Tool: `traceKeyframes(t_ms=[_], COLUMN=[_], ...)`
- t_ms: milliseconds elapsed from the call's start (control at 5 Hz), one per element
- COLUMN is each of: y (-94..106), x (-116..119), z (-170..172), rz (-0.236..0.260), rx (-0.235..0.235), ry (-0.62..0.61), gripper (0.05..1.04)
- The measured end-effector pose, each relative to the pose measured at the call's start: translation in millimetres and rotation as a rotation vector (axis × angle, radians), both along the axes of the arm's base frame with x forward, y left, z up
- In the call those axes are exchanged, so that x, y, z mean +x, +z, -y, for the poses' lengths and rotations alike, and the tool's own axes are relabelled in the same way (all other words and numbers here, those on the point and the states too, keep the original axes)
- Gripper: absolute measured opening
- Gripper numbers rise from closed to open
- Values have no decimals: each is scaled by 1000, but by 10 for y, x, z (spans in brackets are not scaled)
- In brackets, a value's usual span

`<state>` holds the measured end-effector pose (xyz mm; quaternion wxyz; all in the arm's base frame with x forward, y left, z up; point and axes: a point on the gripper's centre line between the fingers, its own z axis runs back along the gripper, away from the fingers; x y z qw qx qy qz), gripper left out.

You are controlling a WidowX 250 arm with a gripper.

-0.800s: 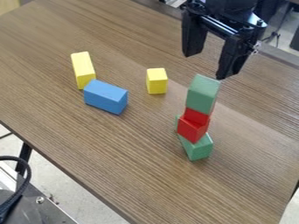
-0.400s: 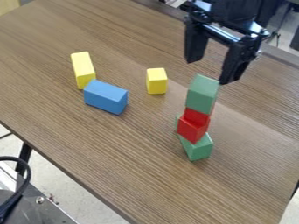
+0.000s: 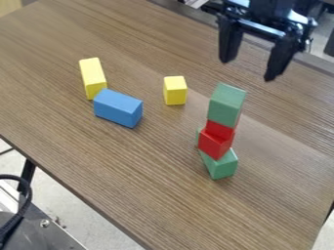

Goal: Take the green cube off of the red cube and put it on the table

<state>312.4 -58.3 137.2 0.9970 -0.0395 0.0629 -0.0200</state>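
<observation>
Green cube (image 3: 226, 105) still to come off the red cube (image 3: 215, 140)

12 o'clock = far side of view. Stack, near to far: lower green block (image 3: 220, 165) at the foot; red cube resting on it; the task's green cube on top. Whether it sits squarely on the red, can't tell.

Handling, my guess: light, stiff, smooth painted wood or similar; little risk of breakage, some of slipping if pinched at a corner. Take it by two opposite upright faces, well above the joint with the red. Lift straight up before going sideways; a low grip or a nudge could bring the column down.

Tool (image 3: 248, 70): at 1 o'clock from the green cube, apart from it. Open, fingers spread, nothing between them.

Edges and room, near to far: worktop (image 3: 150, 185) edge slants from 10 o'clock down to 6, so a set-down there wants margin. Likely best landing: 8 o'clock of the stack, inside that edge. Blue block (image 3: 117, 107) at 10 o'clock of the stack; small yellow block (image 3: 175, 91) nearer 11; long yellow block (image 3: 93, 79) behind the blue, close against it. Far edge passes behind the tool; headroom over the stack looks ample.
</observation>
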Motion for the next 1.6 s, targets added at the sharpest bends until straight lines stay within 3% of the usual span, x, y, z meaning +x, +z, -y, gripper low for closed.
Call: traceKeyframes(t_ms=[200, 400, 600, 800, 1400, 1600], y=[6, -37, -96, -60, -151, -188], x=[31, -56, -120, -184, -438, -487], z=[-56, 0, 19, 89, 180, 179], rz=[1, -55, -87, -78, -152, -172], rx=[-15, -91, -119, -126, -154, -155], ry=[62, 77, 82, 63, 95, 92], gripper=[997, 997, 997, 997, 997, 948])
